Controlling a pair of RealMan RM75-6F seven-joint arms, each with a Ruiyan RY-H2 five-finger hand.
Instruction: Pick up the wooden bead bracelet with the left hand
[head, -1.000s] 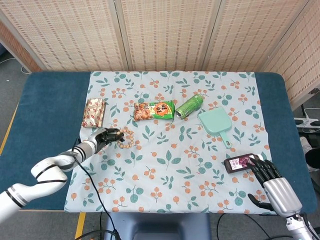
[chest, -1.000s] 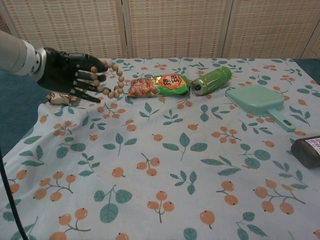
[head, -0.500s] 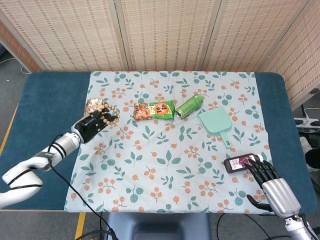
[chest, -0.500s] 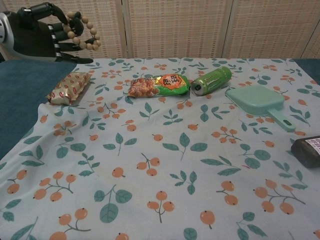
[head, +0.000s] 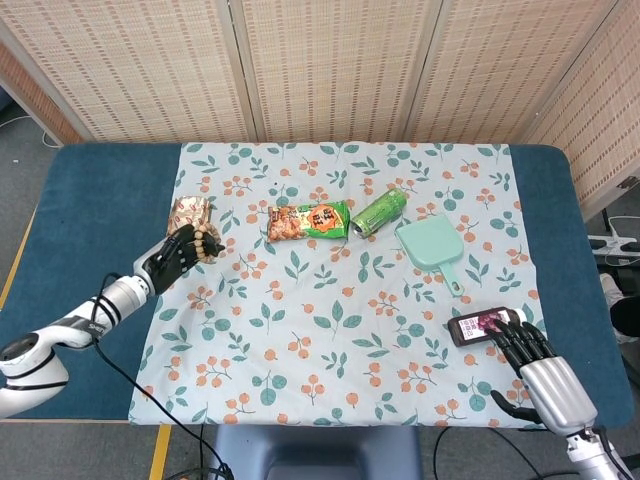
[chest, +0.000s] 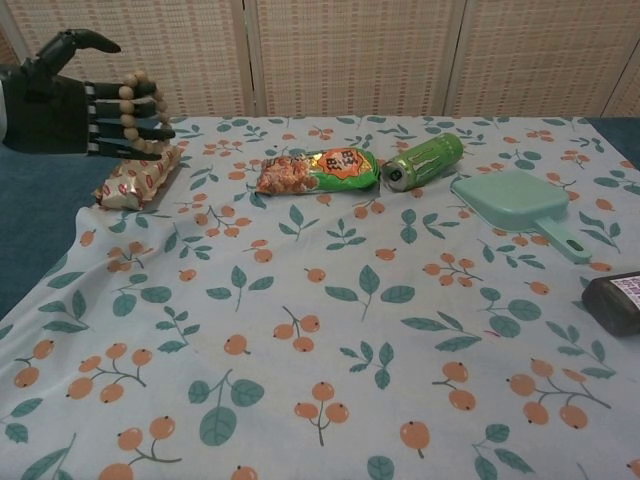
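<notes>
Left hand has the wooden bead bracelet looped round its fingers, lifted above the snack packet. Looks light and floppy, beads probably slick, so hooking through the loop beats pinching.

The head view looked steeply down from high above the near edge, taking in the whole blue-topped table, the leaf-and-berry printed cloth and the woven reed screens behind. The chest view sat low and close at the near side, facing level across the same cloth toward those screens. Both shared the cloth's middle, with the green drink can and mint-green plastic dustpan.
</notes>
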